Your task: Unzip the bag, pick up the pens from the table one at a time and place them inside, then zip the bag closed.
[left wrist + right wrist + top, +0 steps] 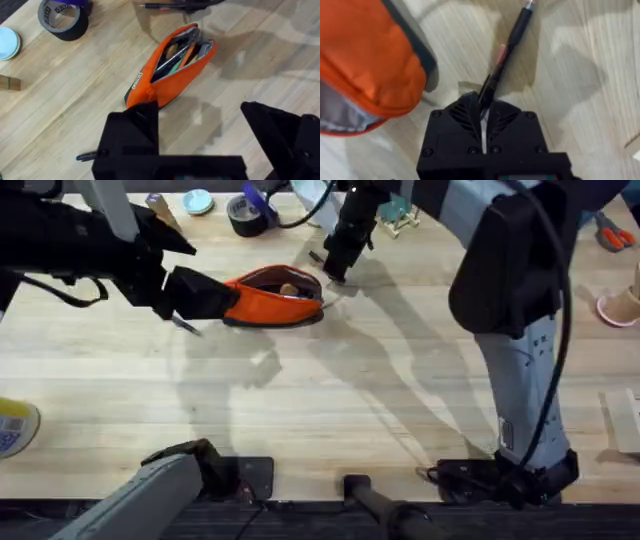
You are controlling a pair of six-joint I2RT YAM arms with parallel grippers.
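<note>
The orange bag (pixel 272 302) lies unzipped on the table (pixel 330 400), its mouth gaping with items inside (pixel 175 55). My left gripper (pixel 203 294) stands open at the bag's left end, raised well above the table, with neither finger (pixel 137 125) touching the fabric. Just past the bag's right end, my right gripper (pixel 335 270) is shut on a dark pen (pixel 507 52) that sticks out over the wood. That pen (pixel 160 6) also crosses the far side of the left wrist view. A second dark pen (pixel 185 325) lies partly hidden under the left gripper.
A black tape roll (pixel 245 215) and a pale blue lid (pixel 197 200) sit behind the bag. Red-handled scissors (pixel 610 235) and a pink cup (pixel 622 305) are at the far right. A yellow-and-blue object (pixel 12 425) is at the left edge.
</note>
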